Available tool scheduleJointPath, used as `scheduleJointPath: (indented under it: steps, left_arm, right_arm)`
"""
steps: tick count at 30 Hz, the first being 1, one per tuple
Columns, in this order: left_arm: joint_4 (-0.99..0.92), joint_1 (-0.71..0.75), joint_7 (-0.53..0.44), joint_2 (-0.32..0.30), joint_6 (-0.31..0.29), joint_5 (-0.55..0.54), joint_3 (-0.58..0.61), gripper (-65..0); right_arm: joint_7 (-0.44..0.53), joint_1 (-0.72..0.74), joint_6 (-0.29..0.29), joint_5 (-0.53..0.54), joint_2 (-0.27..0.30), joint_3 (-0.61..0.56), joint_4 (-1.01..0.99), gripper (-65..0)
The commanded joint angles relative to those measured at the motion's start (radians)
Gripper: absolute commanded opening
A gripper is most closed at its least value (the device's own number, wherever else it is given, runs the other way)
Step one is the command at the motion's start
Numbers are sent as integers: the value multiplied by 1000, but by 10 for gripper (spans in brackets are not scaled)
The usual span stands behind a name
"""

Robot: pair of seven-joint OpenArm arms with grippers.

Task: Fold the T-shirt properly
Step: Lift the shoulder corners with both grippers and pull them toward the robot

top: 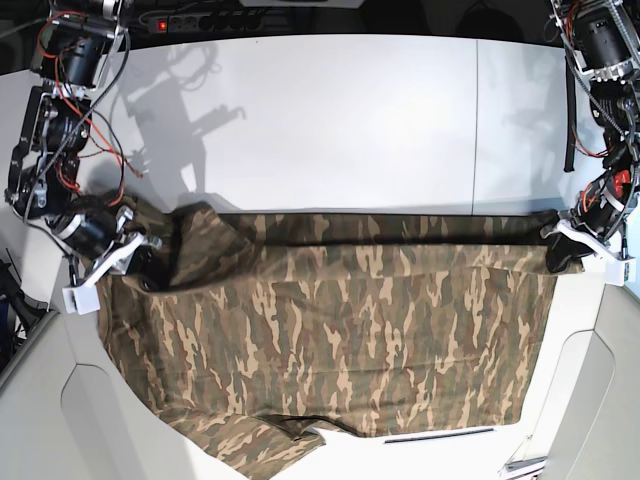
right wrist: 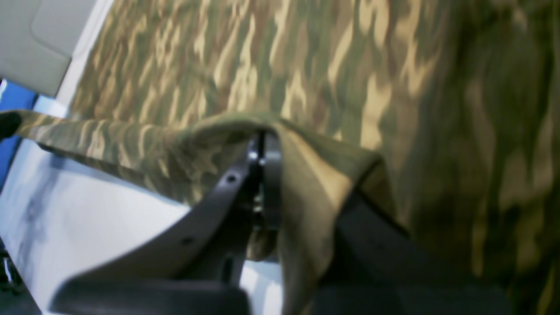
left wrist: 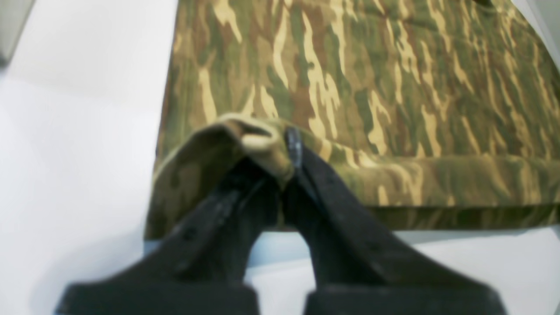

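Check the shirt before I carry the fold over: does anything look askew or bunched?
Yes. The T-shirt is bunched into a dark ruck beside the right gripper, while the edge toward the left gripper runs straighter. Its near edge lies unevenly on the table.

The T-shirt (top: 340, 330) wears a camouflage print of olive green, brown and tan blotches and streaks. The tabletop (top: 330, 120) is plain white. Both the left gripper (left wrist: 280, 175) and right gripper (right wrist: 262, 175) are black.
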Motion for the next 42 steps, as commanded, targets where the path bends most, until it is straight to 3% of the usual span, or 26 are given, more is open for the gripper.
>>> scheduleJointPath:
  steps: [1, 6, 15, 16, 19, 20, 21, 27, 35, 42]
  left_arm:
    - [-8, -23, -27, -18, 0, -5, 0, -650]
    - [-136, -78, -85, -17, 0, 48, 27, -650]
    - [-259, -144, -84, -17, 0, 60, 30, -650]
    - [-261, -143, -84, -17, 0, 60, 30, -623]
    - [-261, -144, -84, -18, 0, 59, 30, -458]
    - [-261, -144, -83, -18, 0, 58, 30, -411]
    - [-261, -144, -64, -20, 0, 54, 30, -376]
    - [-206, -143, 50, -34, -65, -39, -16, -361]
    - [-185, -109, 89, -48, -65, -46, -134, -358]
    - [-186, -90, 74, -48, -64, -45, -134, -256]
  right_arm:
    - [29, 33, 3, 14, 13, 5, 0, -650]
    - [95, 98, 4, -73, 13, -10, -80, -650]
    - [234, 140, 2, -195, 12, -116, -212, -650]
    - [234, 140, 2, -201, 11, -120, -212, -643]
    - [234, 140, -7, -204, 8, -119, -212, -364]
    - [233, 140, -8, -204, 8, -119, -212, -311]
    - [225, 140, -8, -204, 8, -119, -209, -298]
    - [66, 135, -8, -153, 7, -71, -121, -301]
    - [57, 132, -8, -176, 7, 132, -71, -301]
    - [24, 129, -31, -190, 8, 325, -71, -300]
